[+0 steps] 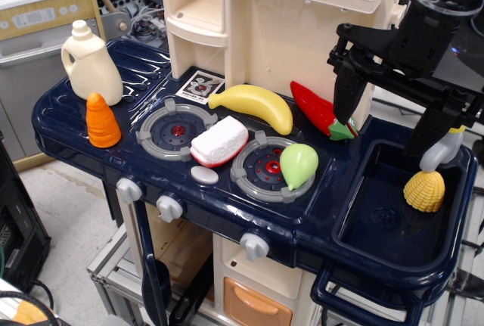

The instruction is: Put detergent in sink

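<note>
The detergent (91,61), a cream-white jug with a side handle and round cap, stands upright at the far left back of the navy toy counter, behind an orange ridged cone (102,120). The sink (378,224), a deep navy basin, is at the far right, with a grey faucet (441,150) at its back. My gripper (387,114) hangs above the sink's back left corner, far from the detergent. Its jaws look spread apart and hold nothing. One black finger (344,97) points down next to the red pepper.
A yellow corn piece (423,190) lies in the sink. A banana (253,105), a red pepper (321,110), a white-and-red slice (219,142) and a green pear (299,166) lie on or near the two burners. The cream cabinet wall (257,31) rises behind the counter.
</note>
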`<state>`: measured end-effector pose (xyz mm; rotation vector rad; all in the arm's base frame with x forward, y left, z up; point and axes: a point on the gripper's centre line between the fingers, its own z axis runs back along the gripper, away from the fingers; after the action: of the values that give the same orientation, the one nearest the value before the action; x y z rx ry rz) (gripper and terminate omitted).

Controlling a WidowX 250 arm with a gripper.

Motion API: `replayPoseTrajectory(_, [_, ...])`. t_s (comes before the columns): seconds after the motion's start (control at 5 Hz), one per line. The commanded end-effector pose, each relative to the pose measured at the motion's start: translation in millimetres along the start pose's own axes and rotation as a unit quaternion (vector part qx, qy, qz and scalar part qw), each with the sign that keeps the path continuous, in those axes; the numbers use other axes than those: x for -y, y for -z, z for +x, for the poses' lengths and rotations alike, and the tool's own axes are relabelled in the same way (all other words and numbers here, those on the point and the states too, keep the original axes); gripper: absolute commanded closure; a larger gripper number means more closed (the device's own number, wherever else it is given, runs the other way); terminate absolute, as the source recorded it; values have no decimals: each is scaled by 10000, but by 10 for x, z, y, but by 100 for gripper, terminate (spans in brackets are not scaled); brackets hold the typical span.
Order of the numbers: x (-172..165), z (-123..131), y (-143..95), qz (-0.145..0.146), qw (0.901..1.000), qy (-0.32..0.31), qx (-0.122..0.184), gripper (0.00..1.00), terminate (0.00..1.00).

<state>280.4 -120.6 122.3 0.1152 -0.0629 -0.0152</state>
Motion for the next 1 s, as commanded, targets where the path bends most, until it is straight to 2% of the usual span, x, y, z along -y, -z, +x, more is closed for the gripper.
replayPoseTrajectory(0.0, [0,0,0,0,10000,0,0,0,0])
replayPoseTrajectory(0.2, [-454,-293,-40,389,9990,55,-220,0,0])
replayPoseTrajectory(0.4, [-963,-624,-190,766,9942,511,-548,0,0])
replayPoseTrajectory(0.6, [-1492,-761,-349,1053,9823,1343,-766,0,0])
replayPoseTrajectory(0.8, [-1985,-763,-383,1291,9536,2602,-787,0,0])
